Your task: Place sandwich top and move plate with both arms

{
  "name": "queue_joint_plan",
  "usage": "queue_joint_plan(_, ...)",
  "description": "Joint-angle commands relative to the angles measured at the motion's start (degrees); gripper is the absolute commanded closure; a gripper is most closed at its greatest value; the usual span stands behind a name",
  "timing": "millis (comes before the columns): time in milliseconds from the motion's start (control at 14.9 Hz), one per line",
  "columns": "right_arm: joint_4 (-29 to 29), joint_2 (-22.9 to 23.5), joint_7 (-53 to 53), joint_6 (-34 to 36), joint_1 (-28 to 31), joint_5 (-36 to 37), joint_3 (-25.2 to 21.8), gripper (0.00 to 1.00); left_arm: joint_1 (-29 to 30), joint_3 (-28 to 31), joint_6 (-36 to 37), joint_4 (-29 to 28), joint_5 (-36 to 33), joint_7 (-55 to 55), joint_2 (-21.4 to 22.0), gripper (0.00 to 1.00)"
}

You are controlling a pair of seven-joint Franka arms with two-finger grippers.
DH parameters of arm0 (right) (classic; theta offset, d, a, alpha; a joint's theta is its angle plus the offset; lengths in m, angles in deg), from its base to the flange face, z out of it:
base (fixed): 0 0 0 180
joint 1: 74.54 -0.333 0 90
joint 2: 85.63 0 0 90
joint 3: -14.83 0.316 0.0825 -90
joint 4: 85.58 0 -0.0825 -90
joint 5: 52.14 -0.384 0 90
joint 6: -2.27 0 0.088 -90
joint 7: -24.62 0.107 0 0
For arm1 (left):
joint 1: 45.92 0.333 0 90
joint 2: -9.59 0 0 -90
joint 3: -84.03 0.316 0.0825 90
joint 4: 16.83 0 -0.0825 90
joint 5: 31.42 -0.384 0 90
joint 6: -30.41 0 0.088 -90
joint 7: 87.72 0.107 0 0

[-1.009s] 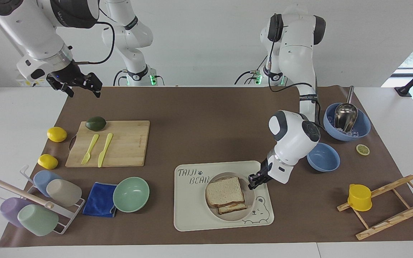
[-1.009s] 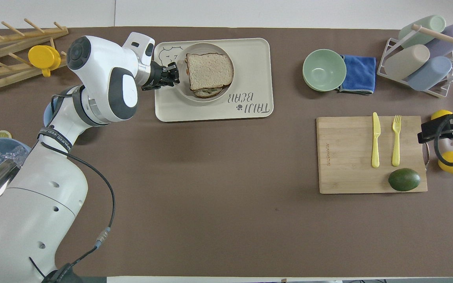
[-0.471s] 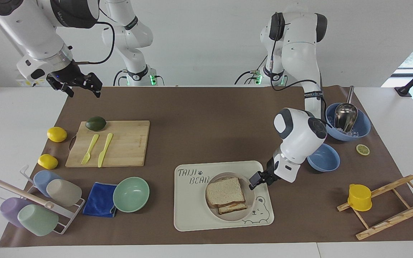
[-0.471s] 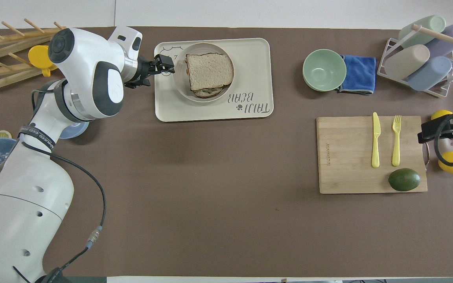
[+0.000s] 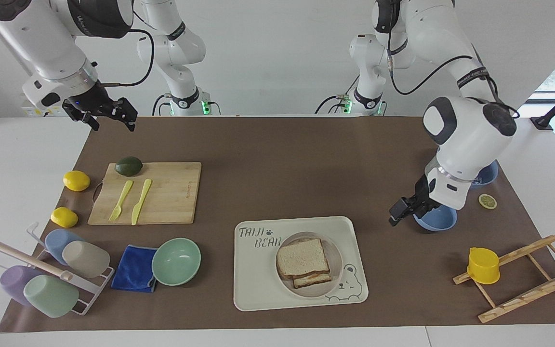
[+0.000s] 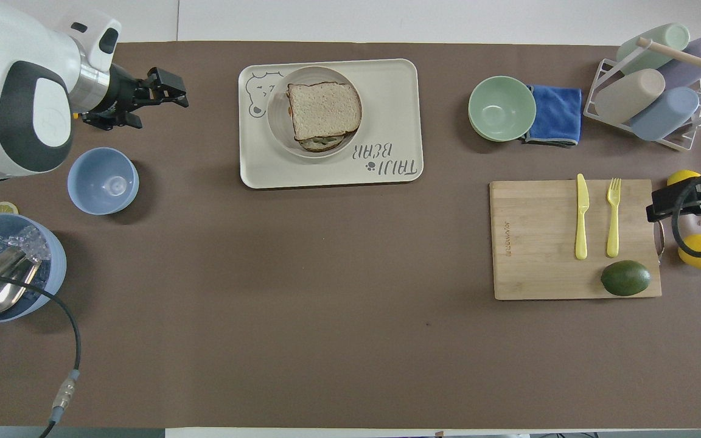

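The sandwich top (image 5: 302,257) (image 6: 324,109), a pale slice with a brown crust, lies flat on the lower slice in the round off-white plate (image 5: 336,270) (image 6: 277,125). The plate sits on the cream bear tray (image 5: 258,289) (image 6: 390,85). My left gripper (image 5: 398,214) (image 6: 168,91) hangs open and empty over the brown mat, between the tray and a small blue bowl (image 5: 436,219) (image 6: 103,180). It stands well apart from the plate. My right gripper (image 5: 112,125) (image 6: 661,204) waits open, raised over the mat's edge at the right arm's end.
A cutting board (image 5: 171,193) carries an avocado (image 5: 128,166), a yellow fork and a knife, with two lemons (image 5: 76,180) beside it. A mint bowl (image 5: 176,261), blue cloth and cup rack (image 5: 46,274) stand farther out. A blue ice bowl (image 6: 3,274) and wooden rack (image 5: 518,274) flank the left arm's end.
My left gripper opened, let go of the sandwich top and drew back and up from the plate toward the left arm's end. The right arm has stayed still.
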Motion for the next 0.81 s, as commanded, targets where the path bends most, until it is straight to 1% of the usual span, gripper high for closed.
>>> queue_joint_plan(0, 1.33, -1.19, 0.51, -0.43, 0.42, -0.28, 0.19, 0.00, -0.20, 0.56, 8.15, -1.94, -5.82, 0.32, 7.67, 0.00)
queue_joint_plan(135, 1.33, -1.27, 0.51, -0.43, 0.42, -0.28, 0.19, 0.00, 0.32, 1.17, 14.74, -2.20, -9.52, 4.08, 13.03, 0.00)
queue_joint_plan(269, 1.33, -1.27, 0.51, -0.43, 0.42, -0.28, 0.19, 0.00, 1.20, 1.35, 19.32, -2.11, -9.88, 5.77, 16.29, 0.00)
queue_joint_plan(404, 1.33, -1.27, 0.51, -0.43, 0.42, -0.28, 0.19, 0.00, 2.25, 0.65, 22.58, -2.03, -12.06, 5.95, 18.93, 0.00)
queue_joint_plan(471, 1.33, -1.27, 0.51, -0.43, 0.42, -0.28, 0.19, 0.00, 3.39, -0.66, 24.25, -2.03, -12.86, 6.47, 20.42, 0.00)
queue_joint_plan(538, 1.33, -1.27, 0.51, -0.43, 0.42, -0.28, 0.19, 0.00, 6.27, -3.20, 25.05, -2.03, -12.96, 6.82, 21.13, 0.00)
queue_joint_plan(605, 1.33, -1.27, 0.51, -0.43, 0.42, -0.28, 0.19, 0.00, 9.96, -6.96, 26.45, -2.11, -13.05, 6.92, 22.01, 0.00)
queue_joint_plan(673, 1.33, -1.27, 0.51, -0.43, 0.42, -0.28, 0.19, 0.00, 11.99, -9.26, 27.85, -2.11, -13.74, 7.26, 22.54, 0.00)
queue_joint_plan(740, 1.33, -1.27, 0.51, -0.43, 0.42, -0.28, 0.19, 0.00, 12.71, -10.16, 29.00, -2.38, -13.92, 8.05, 22.90, 0.00)
